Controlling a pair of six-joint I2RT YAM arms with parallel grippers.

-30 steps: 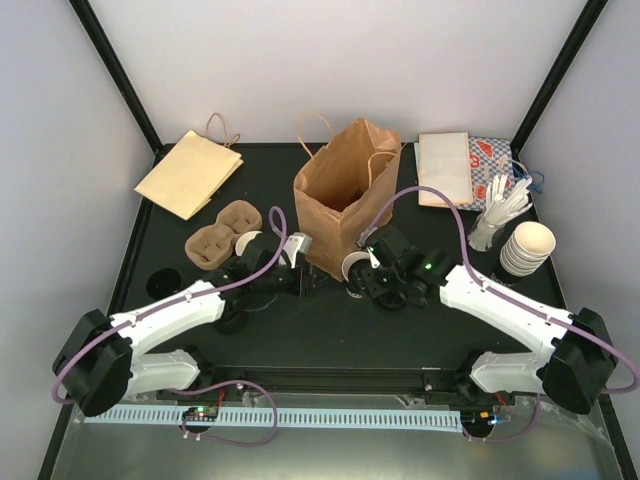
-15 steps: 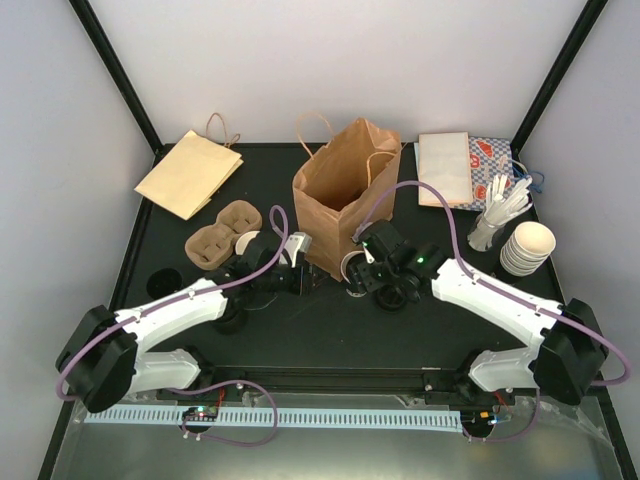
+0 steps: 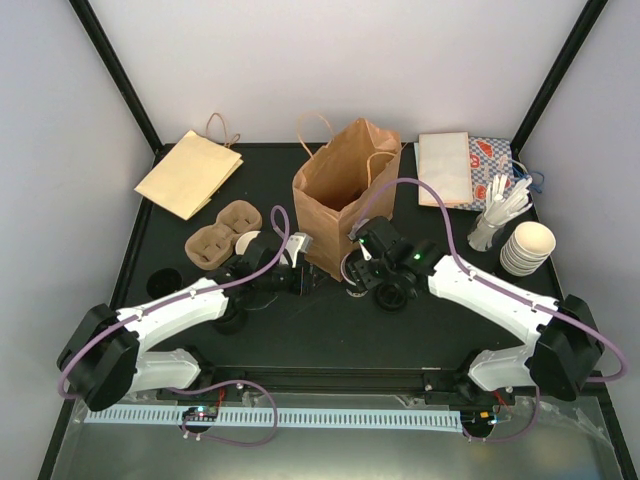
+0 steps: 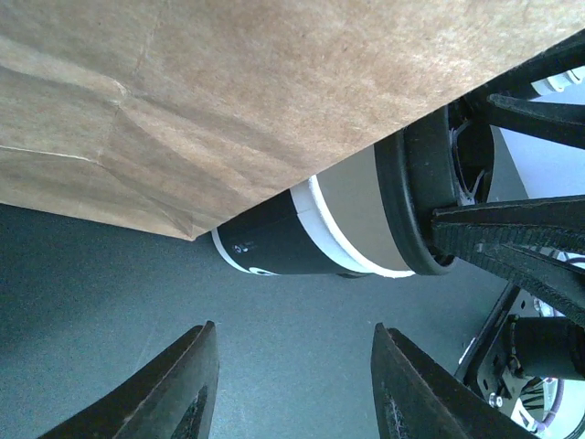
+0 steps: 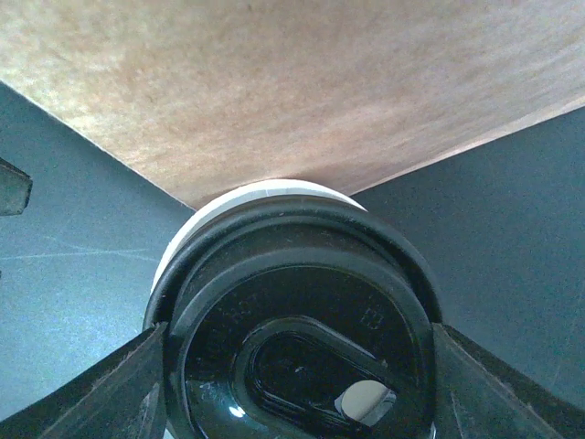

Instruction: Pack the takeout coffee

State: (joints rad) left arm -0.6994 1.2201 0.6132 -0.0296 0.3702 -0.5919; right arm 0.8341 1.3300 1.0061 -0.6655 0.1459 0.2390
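The takeout coffee (image 4: 311, 233) is a paper cup with a dark lower band, a white stripe and a black lid (image 5: 292, 320). It is held upright, tilted a little, its bottom end down at the table against the foot of the upright brown paper bag (image 3: 335, 195). My right gripper (image 5: 297, 366) is shut on the lid end, one finger on each side. From above, the cup (image 3: 349, 265) shows as a white patch beside my right gripper (image 3: 360, 270). My left gripper (image 4: 292, 366) stands open over bare table, just short of the cup and apart from it, left of the bag's corner (image 3: 308, 282).
A brown cup carrier (image 3: 225, 235) and a flat paper bag (image 3: 188, 172) lie at the back left. A stack of cream cups (image 3: 527, 247), white utensils (image 3: 497, 215) and paper packets (image 3: 445, 168) stand at the back right. The bag wall (image 5: 302, 91) fills the space ahead of both wrists.
My right gripper has carried the cup a little left and back, closer against the bag's foot. The left gripper's jaws narrowed slightly, then held still.
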